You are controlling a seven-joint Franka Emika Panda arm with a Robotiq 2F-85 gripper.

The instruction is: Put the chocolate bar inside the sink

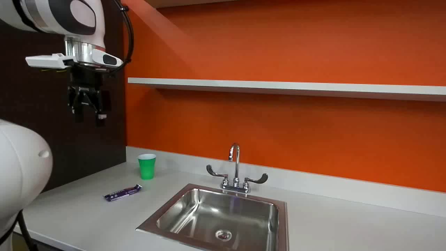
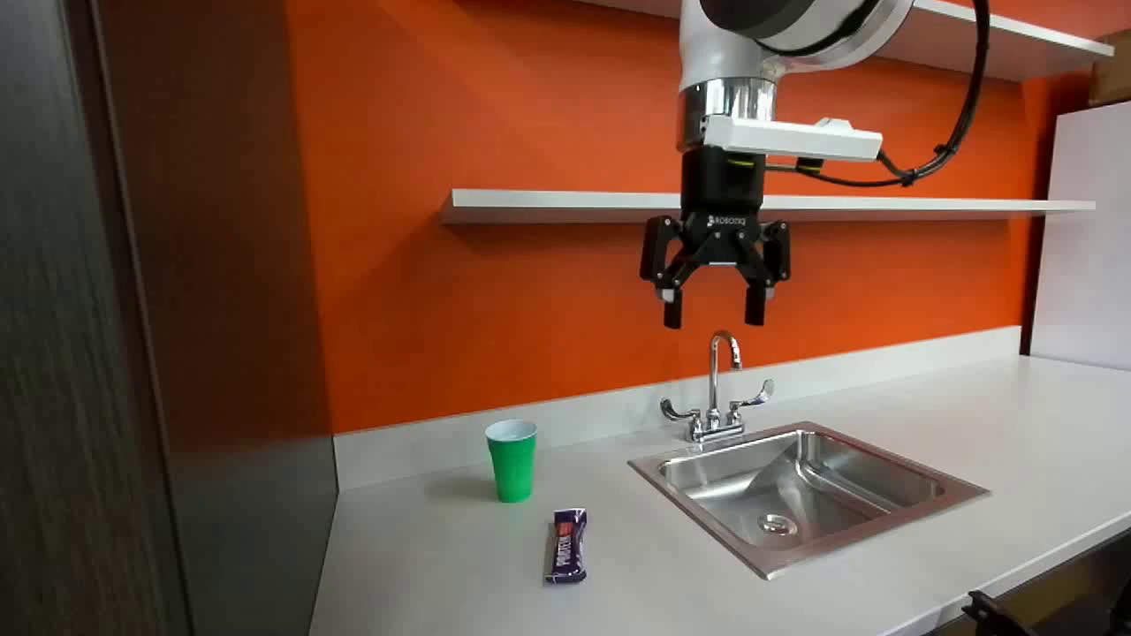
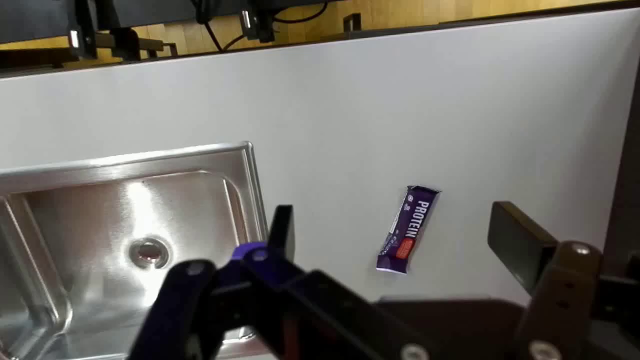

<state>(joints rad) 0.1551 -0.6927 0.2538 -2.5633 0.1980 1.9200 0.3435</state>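
Observation:
The chocolate bar lies flat on the pale countertop in both exterior views. Its purple wrapper reads PROTEIN in the wrist view. My gripper hangs high above the counter, pointing down, open and empty. In the wrist view the bar appears between the two spread fingers, well below them and untouched. The stainless steel sink is set in the counter beside the bar. In the wrist view it is at the left, partly hidden by a finger.
A green cup stands upright behind the bar near the back wall. The chrome faucet rises at the sink's back edge. A white shelf runs along the orange wall. A dark panel bounds the counter's end.

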